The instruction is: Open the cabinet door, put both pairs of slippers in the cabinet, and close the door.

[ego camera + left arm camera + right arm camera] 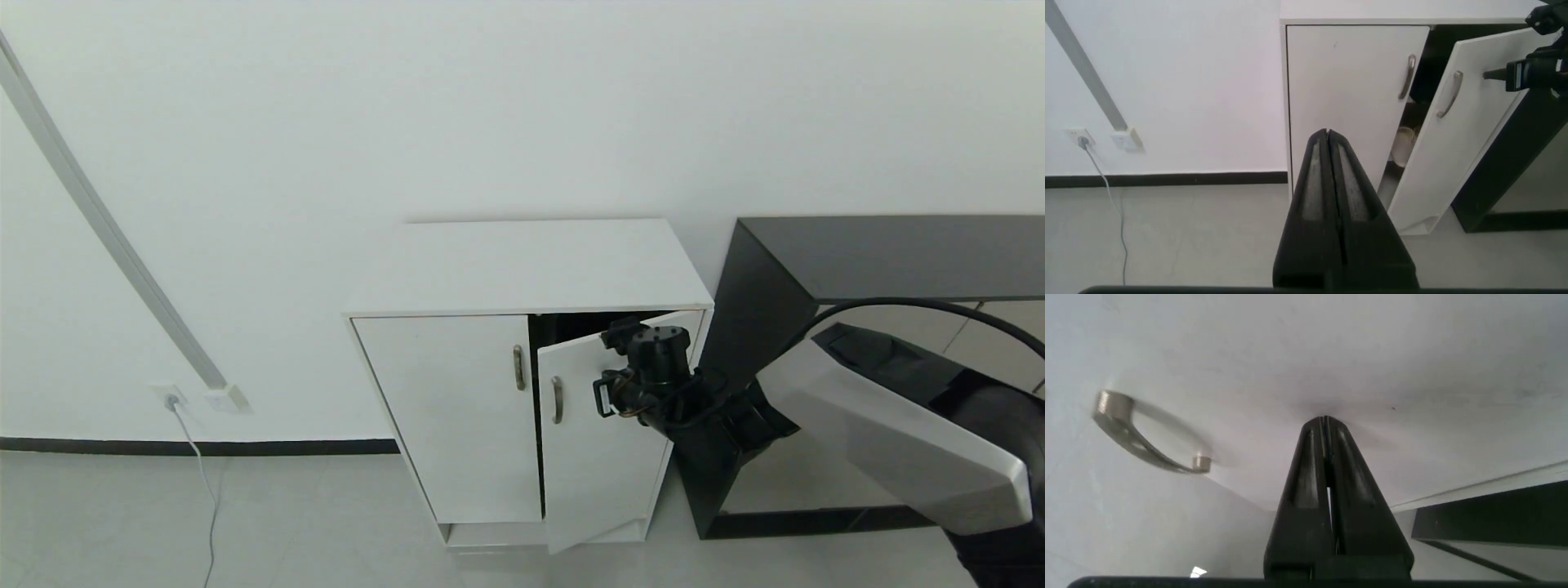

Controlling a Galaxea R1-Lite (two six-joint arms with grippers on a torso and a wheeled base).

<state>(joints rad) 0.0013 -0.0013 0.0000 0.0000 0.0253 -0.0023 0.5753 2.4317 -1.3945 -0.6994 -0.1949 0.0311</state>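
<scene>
Closing step, apparently: the right gripper (1325, 423), fingers pressed together and empty, rests on the ajar right door (596, 457) of the cabinet (531, 265), near its handle (557, 399). A pale shape (1403, 145), possibly a slipper, lies inside. The next move calls for a steady push until the door sits flush.

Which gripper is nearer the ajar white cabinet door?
Right. The right gripper is close up at the ajar white cabinet door; the left gripper is farther back, clear of it.
</scene>
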